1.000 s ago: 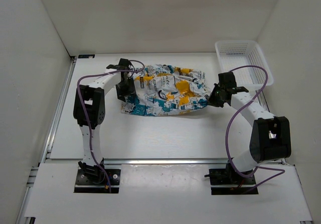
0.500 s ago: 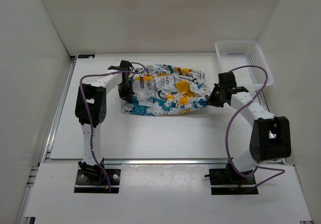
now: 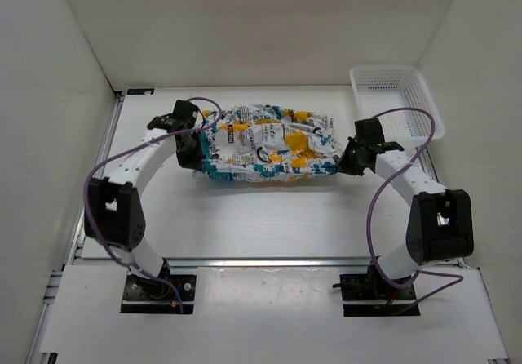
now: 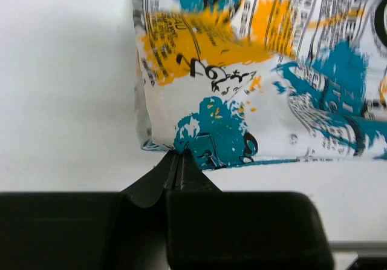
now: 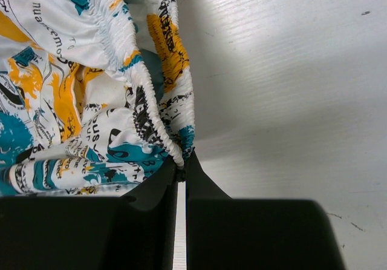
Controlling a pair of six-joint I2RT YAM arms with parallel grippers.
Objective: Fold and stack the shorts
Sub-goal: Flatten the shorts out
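The left end effector (image 4: 179, 161) is closed on a corner of the shorts (image 3: 273, 145). The right end effector (image 5: 181, 163) pinches their gathered opposite edge above the surface (image 3: 269, 217).

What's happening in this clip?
Two robot arms are handling soft white fabric shorts with a teal, yellow-orange and black print, which lie rumpled between them. The left hand is shut on a corner at one end, and the right hand is shut on the elastic waistband at the other. A white plastic mesh basket stands apart at the far right.
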